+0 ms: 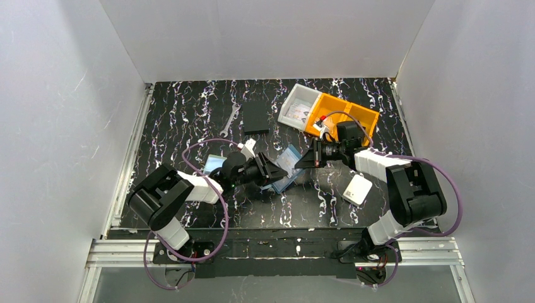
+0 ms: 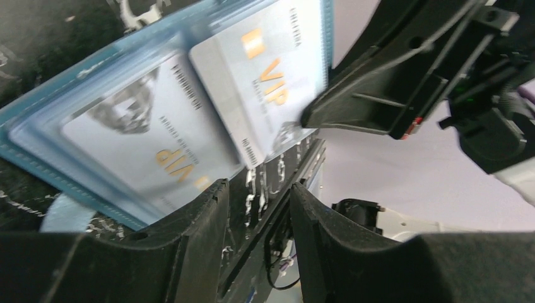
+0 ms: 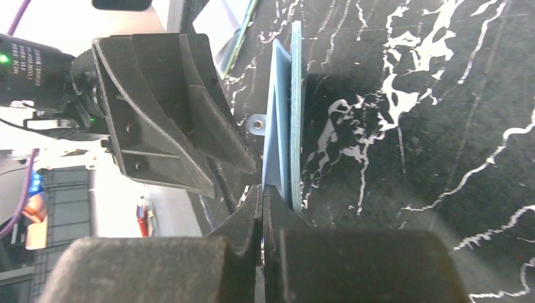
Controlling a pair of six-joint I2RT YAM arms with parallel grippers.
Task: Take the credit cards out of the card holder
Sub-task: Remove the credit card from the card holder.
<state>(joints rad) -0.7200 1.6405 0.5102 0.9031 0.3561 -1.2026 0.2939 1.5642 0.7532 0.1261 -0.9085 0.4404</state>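
The blue card holder (image 1: 289, 168) is held up open above mid-table between my two grippers. In the left wrist view its clear pockets (image 2: 94, 126) hold two pale credit cards with gold "VIP" print: one with a portrait (image 2: 145, 136), one higher (image 2: 265, 69) that sticks out of its pocket. My right gripper (image 1: 304, 161) is shut on the holder at that upper card's corner (image 2: 287, 132). In the right wrist view its jaws (image 3: 262, 196) pinch the edge-on holder (image 3: 295, 126). My left gripper (image 2: 255, 199) is open and empty at the holder's near edge.
A pale card-like piece (image 1: 214, 164) lies by the left arm. A white rounded box (image 1: 358, 188) sits near the right arm. A flat black rectangle (image 1: 256, 117) and a wrench (image 1: 231, 120) lie further back. A white bin (image 1: 298, 104) and a yellow bin (image 1: 353, 117) stand at the back right.
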